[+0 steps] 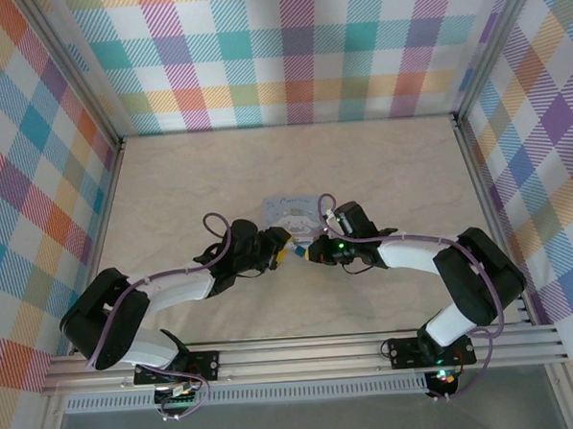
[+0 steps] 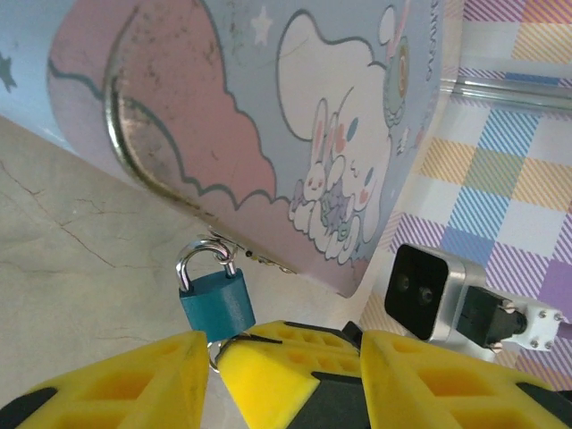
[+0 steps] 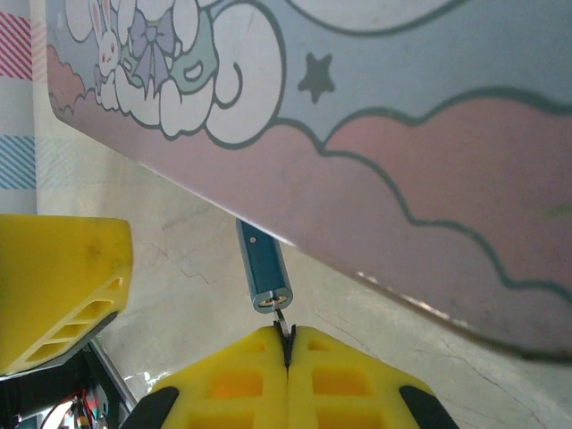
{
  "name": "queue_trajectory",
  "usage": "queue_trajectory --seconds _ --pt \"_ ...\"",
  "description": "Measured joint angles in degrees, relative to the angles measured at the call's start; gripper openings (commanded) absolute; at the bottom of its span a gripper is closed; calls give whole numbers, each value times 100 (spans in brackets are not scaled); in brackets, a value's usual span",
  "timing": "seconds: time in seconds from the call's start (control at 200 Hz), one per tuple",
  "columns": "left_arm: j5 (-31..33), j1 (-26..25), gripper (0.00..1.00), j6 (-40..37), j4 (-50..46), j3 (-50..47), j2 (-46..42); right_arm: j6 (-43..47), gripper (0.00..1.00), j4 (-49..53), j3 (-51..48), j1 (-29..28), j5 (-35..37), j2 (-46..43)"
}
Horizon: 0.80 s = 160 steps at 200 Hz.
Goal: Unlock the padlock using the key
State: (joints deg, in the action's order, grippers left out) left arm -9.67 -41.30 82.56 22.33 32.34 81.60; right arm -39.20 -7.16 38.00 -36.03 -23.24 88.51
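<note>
We saw the padlock hanging at the tin's near edge: small, rigid, light, free to swing. Our right gripper pinched the thin key against its underside. Our left gripper stood half open and looked best closed on the body's 2 flat faces.

padlock: teal body, silver shackle. key: silvery. tin: pale blue, pink clouds, white cartoon rabbits. right gripper: yellow, black trim. table: beige, marbled. walls at 9, 12, 3 o'clock: pastel plaid, orange/teal/purple/yellow.
</note>
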Motion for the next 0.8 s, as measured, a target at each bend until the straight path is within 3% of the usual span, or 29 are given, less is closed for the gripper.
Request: queue_trajectory --seconds 0.455,0.8 --pt "98 -234 50 341 195 -42 352 -610 0 37 52 -83 0 -9" --pt "146 -352 45 490 503 -57 761 -1021 0 -83 59 -127 -2 -9"
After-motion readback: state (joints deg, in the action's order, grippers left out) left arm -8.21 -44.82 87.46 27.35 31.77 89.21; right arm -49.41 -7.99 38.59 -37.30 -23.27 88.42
